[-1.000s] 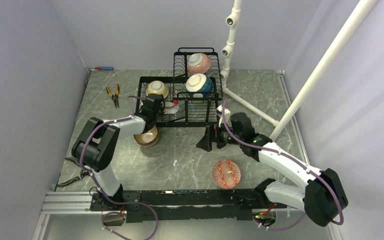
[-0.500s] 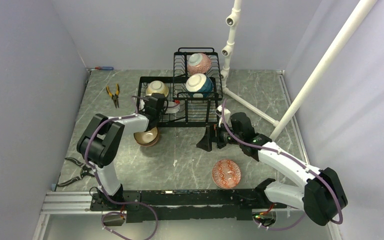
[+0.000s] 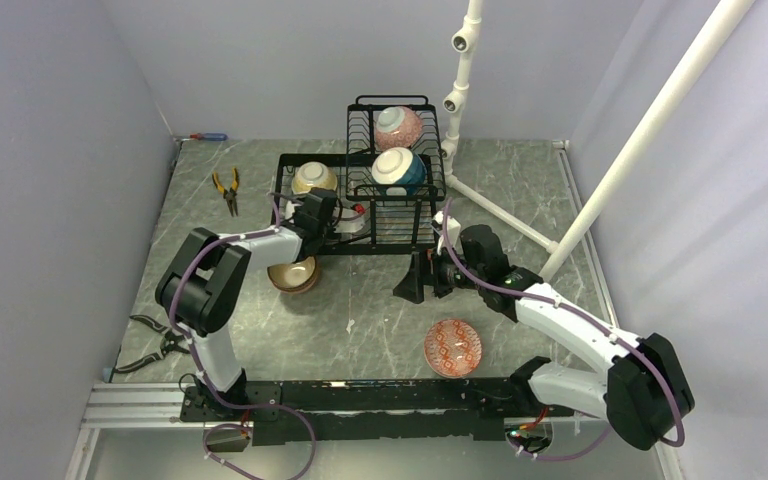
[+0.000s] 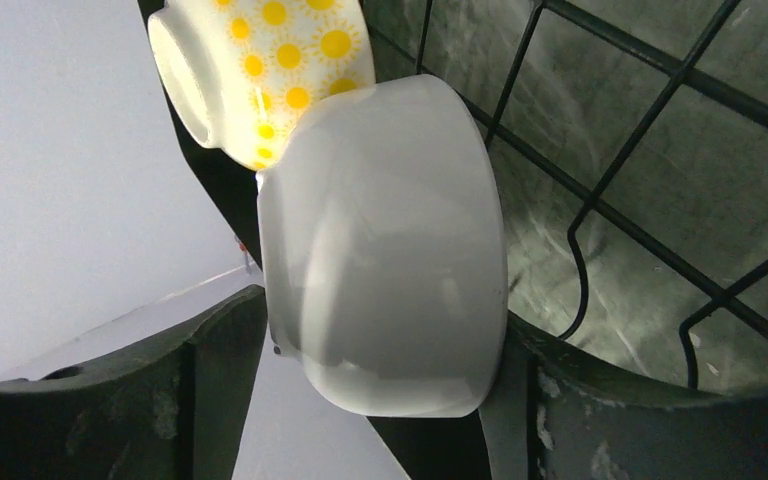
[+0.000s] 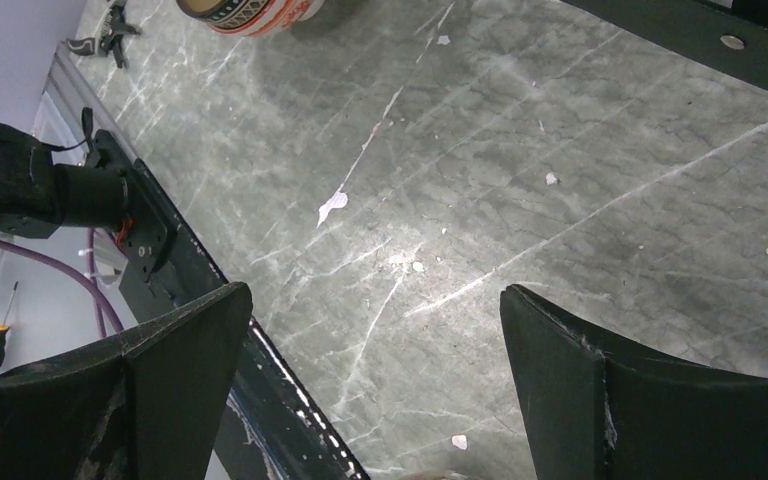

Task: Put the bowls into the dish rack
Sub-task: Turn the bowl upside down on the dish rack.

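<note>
The black wire dish rack (image 3: 380, 247) stands at the back of the table. Its raised tier holds a pink bowl (image 3: 398, 125) and a teal-and-white bowl (image 3: 398, 170). A yellow-dotted bowl (image 3: 314, 178) (image 4: 270, 70) stands on edge in the base. Against it leans a white bowl (image 4: 390, 250), also on edge. My left gripper (image 3: 345, 222) (image 4: 380, 315) is open, its jaws loose around the white bowl. A brown bowl (image 3: 293, 273) and a red-patterned bowl (image 3: 453, 347) sit on the table. My right gripper (image 3: 412, 280) (image 5: 375, 380) hangs open and empty in front of the rack.
Orange-handled pliers (image 3: 227, 188) lie left of the rack, and a dark tool (image 3: 155, 340) lies near the left arm's base. The white pipe stand (image 3: 460, 90) rises just right of the rack, with a slanted pipe (image 3: 640, 140) beyond it.
My left gripper has moved down slightly in the rack base with the white bowl, and its jaws have widened. The right arm has not moved.
</note>
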You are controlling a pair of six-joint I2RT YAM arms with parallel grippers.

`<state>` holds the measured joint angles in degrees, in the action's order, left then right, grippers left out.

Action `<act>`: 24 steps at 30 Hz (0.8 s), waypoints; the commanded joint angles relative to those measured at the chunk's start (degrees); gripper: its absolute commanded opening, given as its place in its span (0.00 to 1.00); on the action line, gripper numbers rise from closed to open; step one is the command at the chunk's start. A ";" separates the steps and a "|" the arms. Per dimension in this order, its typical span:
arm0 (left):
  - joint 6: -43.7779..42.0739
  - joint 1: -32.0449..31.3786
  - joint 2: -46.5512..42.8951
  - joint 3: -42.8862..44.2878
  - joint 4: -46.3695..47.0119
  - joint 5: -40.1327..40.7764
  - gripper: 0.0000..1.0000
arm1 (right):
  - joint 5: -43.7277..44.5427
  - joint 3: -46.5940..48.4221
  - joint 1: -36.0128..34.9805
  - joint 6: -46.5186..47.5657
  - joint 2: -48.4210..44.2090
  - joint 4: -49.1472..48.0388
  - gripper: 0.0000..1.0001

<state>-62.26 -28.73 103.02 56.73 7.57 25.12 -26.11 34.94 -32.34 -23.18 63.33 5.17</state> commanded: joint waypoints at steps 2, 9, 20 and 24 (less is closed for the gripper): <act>1.61 -0.80 -2.66 1.63 -5.07 -1.75 0.78 | -1.31 0.42 0.29 0.04 0.74 -1.71 1.00; 2.04 -0.89 -4.30 2.15 -7.47 -1.85 0.82 | -1.40 0.39 0.30 -0.05 0.79 -1.74 1.00; 2.83 -0.46 -13.25 -0.27 -10.83 -6.55 0.90 | -2.13 0.76 0.33 -0.41 2.08 -2.24 1.00; 2.85 -0.36 -15.30 -1.01 -11.33 -7.81 0.93 | -2.57 0.92 0.33 -0.79 2.41 -2.61 1.00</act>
<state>-60.88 -29.12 90.63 56.51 -2.70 20.47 -27.38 34.94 -32.27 -23.49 65.58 5.10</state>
